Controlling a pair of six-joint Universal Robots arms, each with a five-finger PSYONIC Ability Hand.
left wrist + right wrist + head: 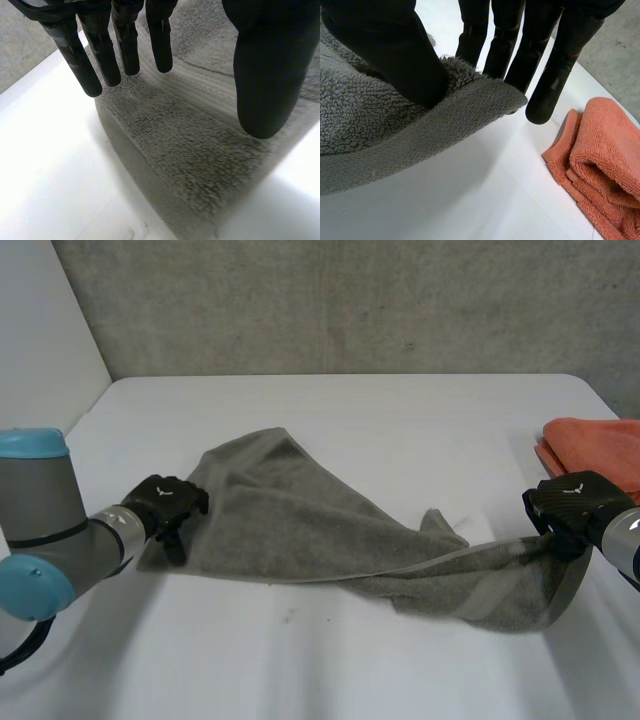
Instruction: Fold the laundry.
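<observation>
Right wrist view shows fingers [510,46] pinching towel [375,122] corner.

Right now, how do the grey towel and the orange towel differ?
Pose: the grey towel lies unfolded and rumpled across the white table; the orange towel sits folded at the table's edge, beside the right hand.
Contact: the right hand pinches a corner of the grey towel, and the left hand is open over its other end; the orange towel is untouched.
Shared: both are terry cloth on the same table.

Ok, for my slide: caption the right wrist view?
Right hand pinches grey towel by a corner, beside a folded orange towel.
</observation>
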